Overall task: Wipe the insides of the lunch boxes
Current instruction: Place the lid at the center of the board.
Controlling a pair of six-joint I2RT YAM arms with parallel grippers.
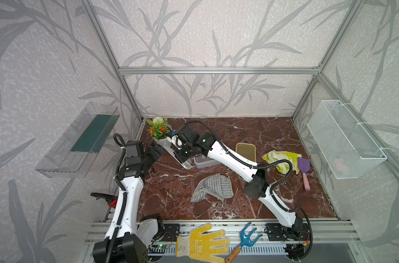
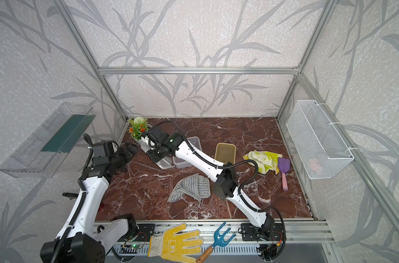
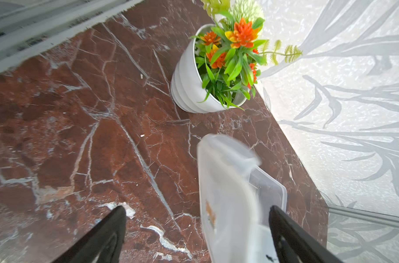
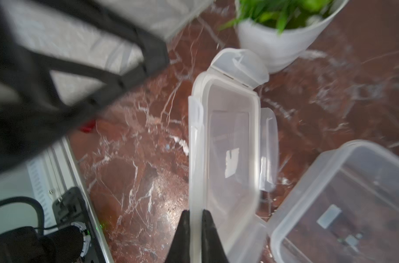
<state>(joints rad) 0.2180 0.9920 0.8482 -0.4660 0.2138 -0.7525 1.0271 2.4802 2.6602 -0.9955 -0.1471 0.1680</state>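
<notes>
Your right tool (image 4: 195,213) is pinched shut on the long rim of the clear lid (image 4: 230,141), with a black finger on each side of the rim. The lid is off its box. Its end flap points at the flower pot (image 3: 187,86) and lies just short of the pot's white wall. A torn white sticker shows through the lid. In both top views the lid looks tilted, but you cannot tell whether its low end touches the tabletop (image 1: 239,205).

The clear lunch box (image 4: 344,200) stands open, just beside the lid, on the side away from the flower pot. It rests on the tabletop. The right arm covers much of it in both top views.

The amber lunch box (image 1: 246,151) sits farther from the flower pot, past the clear one and apart from it.

Your left tool (image 3: 198,208) is close to the flower pot and spread wide, with nothing held. In the left wrist view the lid's blurred edge shows between its fingers (image 3: 112,234). You cannot tell whether either finger touches the lid.

A grey striped cloth (image 1: 213,187) lies crumpled on the tabletop, well apart from the flower pot. A yellow-green cloth (image 1: 281,159) lies farther from the flower pot than the amber lunch box.
</notes>
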